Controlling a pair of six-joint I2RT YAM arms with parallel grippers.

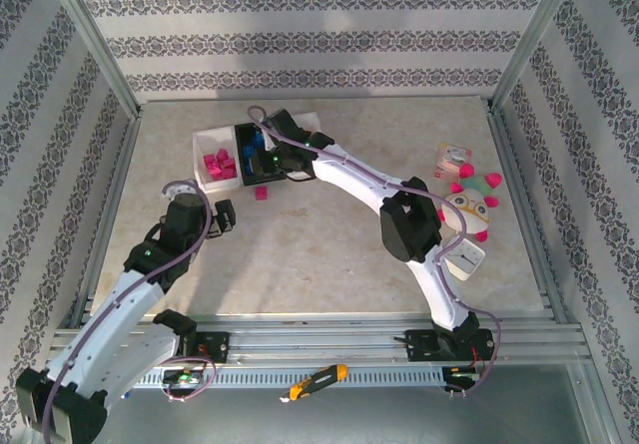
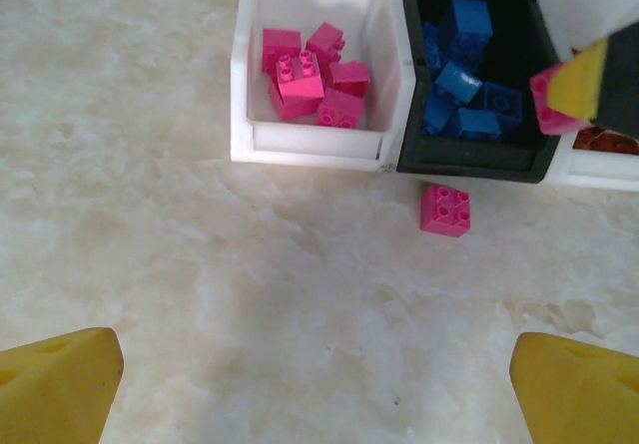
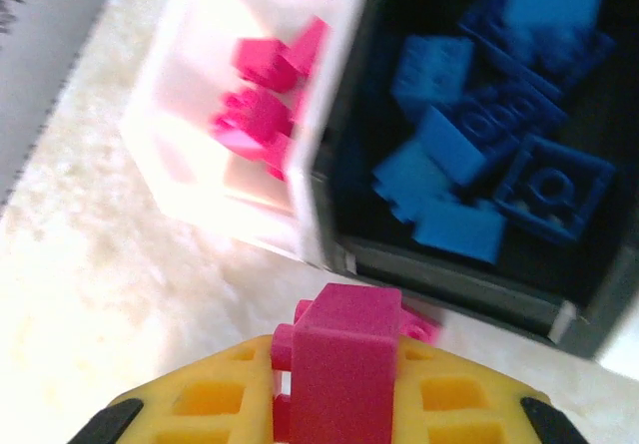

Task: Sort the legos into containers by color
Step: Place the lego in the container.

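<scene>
Right gripper: grips one pink lego between yellow pads, above the table just before the black tray of blue legos.
Left wrist view adds a loose pink lego on the table just before that tray, and the white tray of pink ones.
Left gripper: gapes wide, empty.
Third tray: cut off at the edge, brownish contents hard to make out.
Overhead: grip lost behind the right wrist's black housing.
</scene>
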